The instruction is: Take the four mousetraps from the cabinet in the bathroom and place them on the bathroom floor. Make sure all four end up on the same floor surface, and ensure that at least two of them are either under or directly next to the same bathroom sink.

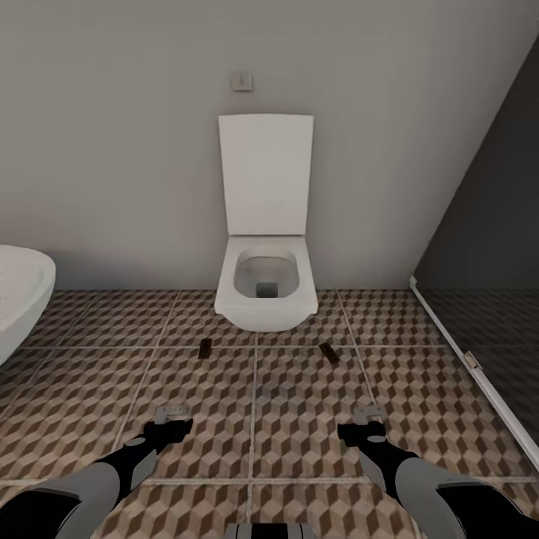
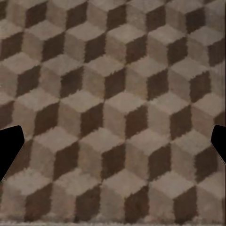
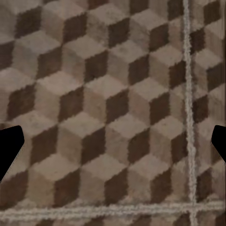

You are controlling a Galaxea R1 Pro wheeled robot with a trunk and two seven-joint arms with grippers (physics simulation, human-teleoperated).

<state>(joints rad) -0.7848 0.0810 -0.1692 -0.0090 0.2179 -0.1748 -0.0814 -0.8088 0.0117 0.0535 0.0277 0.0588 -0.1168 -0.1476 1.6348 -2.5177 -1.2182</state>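
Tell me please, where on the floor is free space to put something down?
The tiled floor is bare between the two mousetraps and the left hand and right hand. It is also bare between the right mousetrap and the dark glass partition. It is tighter around the toilet, where both traps lie, and beside the white sink edge.

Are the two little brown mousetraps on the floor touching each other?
Apart. The head view shows the left mousetrap and right mousetrap with bare patterned floor between them.
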